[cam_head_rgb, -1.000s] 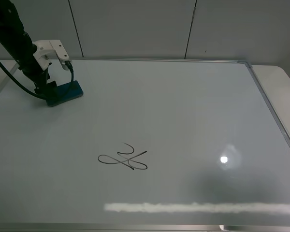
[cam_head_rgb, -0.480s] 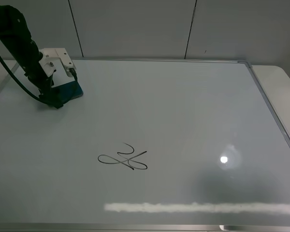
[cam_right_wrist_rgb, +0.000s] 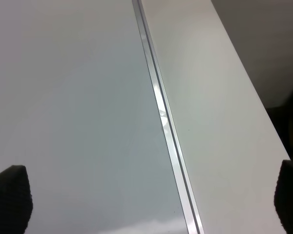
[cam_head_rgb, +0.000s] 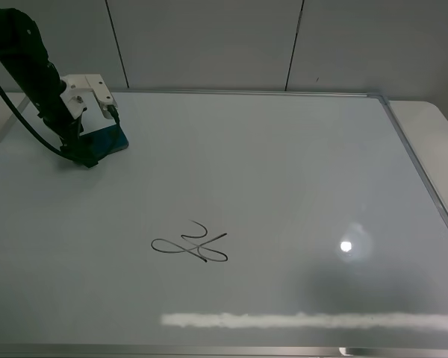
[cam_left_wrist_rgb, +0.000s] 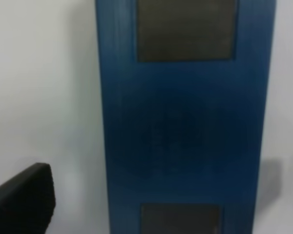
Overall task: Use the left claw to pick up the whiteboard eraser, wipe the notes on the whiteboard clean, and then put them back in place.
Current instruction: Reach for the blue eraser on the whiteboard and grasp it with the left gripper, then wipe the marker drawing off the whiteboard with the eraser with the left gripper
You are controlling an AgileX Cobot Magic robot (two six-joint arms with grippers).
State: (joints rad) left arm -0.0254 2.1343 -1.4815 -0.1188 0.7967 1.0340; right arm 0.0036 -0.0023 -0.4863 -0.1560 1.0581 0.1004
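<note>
Black left end effector (cam_head_rgb: 86, 151) lower over whiteboard eraser (cam_head_rgb: 114, 139) than before

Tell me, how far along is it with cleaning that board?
Barely started. Done: the left gripper sits over the whiteboard eraser, open jaws either side. In hand: the grasp, not yet closed, eraser flat on the whiteboard. Left: lifting it, wiping the intact scribble, putting the eraser back.

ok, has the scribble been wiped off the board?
No, the black scribble lies whole on the whiteboard, with no smearing.
</note>
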